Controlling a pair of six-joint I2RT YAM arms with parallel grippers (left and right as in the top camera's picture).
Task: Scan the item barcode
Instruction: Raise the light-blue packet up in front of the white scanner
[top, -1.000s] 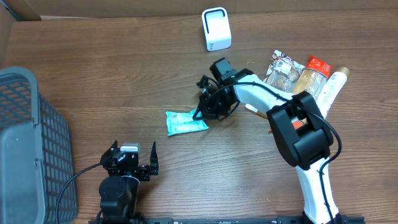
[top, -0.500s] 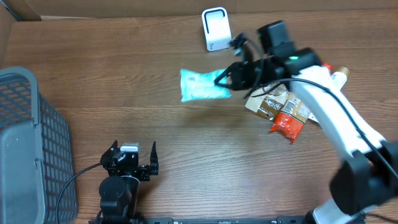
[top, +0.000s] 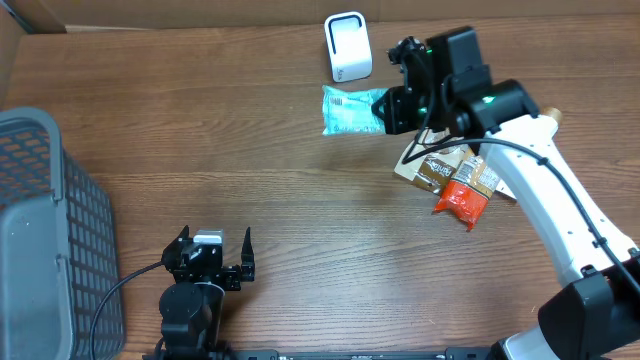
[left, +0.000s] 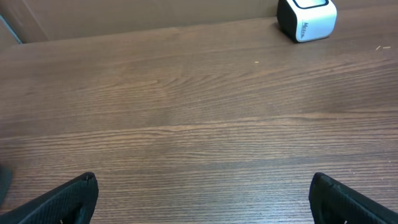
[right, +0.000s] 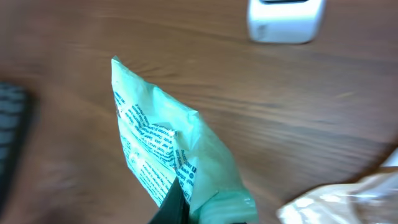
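Pickup is done: the right tool (top: 385, 106) is clenched on the teal packet (top: 348, 110), raised at six o'clock of the white scanner (top: 347, 47). Showing the barcode is left. The left tool (top: 216, 245) is released.

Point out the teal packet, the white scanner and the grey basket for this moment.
teal packet (top: 348, 110): overhead view, middle of its printed face.
white scanner (top: 347, 47): overhead view, centre of its front face.
grey basket (top: 80, 225): overhead view, on its mesh side wall.
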